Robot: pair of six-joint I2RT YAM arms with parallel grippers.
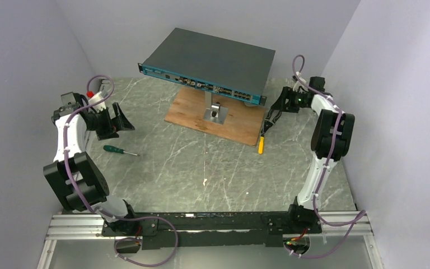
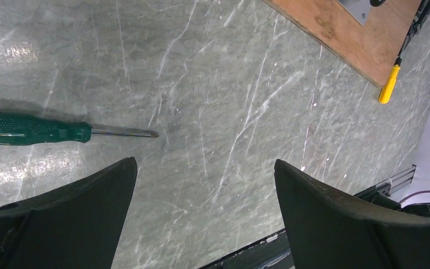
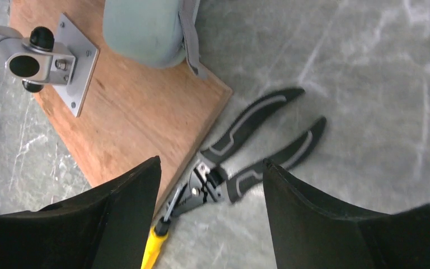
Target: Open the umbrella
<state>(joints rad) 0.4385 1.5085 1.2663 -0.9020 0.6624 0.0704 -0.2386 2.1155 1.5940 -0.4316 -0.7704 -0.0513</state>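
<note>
The umbrella is in its case. The pale grey-green oval case (image 3: 143,28) with a grey strap lies on the wooden board (image 3: 134,112), seen in the right wrist view, with just its edge showing in the top view. My left gripper (image 1: 118,120) is open and empty at the left of the table; in its wrist view (image 2: 204,162) the jaws stand wide over bare marble. My right gripper (image 1: 274,109) is open and empty at the board's right edge; in its wrist view (image 3: 211,162) the jaws stand apart above pliers (image 3: 246,151).
A grey network switch (image 1: 210,61) stands on a metal stand (image 1: 215,112) on the board (image 1: 241,126). A green screwdriver (image 1: 115,149) lies near the left gripper. A yellow screwdriver (image 1: 261,144) lies by the board's right corner, next to the pliers. Walls close in on both sides.
</note>
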